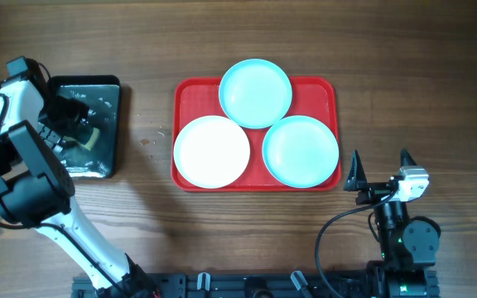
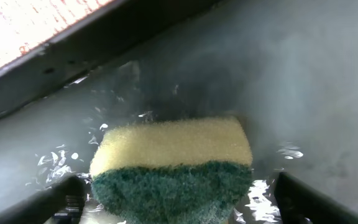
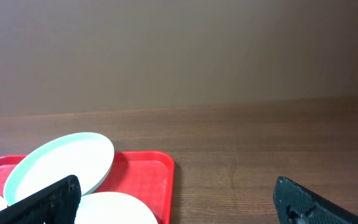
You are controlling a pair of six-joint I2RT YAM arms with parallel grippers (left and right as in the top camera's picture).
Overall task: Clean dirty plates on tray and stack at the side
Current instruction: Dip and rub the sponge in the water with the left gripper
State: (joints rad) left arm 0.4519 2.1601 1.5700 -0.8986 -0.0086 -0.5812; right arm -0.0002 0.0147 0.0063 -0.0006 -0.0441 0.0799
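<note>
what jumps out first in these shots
The red tray sits mid-table, holding a white plate, a far turquoise plate and a right turquoise plate. At far left, the left pincer hangs open around a yellow-green sponge in a glistening black tray. The right pincer is open and empty near the red tray's right corner.

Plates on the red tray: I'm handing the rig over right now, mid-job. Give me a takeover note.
Left gripper: open, fingers either side of the sponge in the black tray, not closed on it.
Right gripper: open, empty, right of the red tray.
Plates: white plate, front turquoise plate and rear turquoise plate are all on the red tray; the rear one leans on the other two.
Done: nothing stacked at the side.
Left: grip sponge, wipe each plate, stack them beside the tray.
</note>
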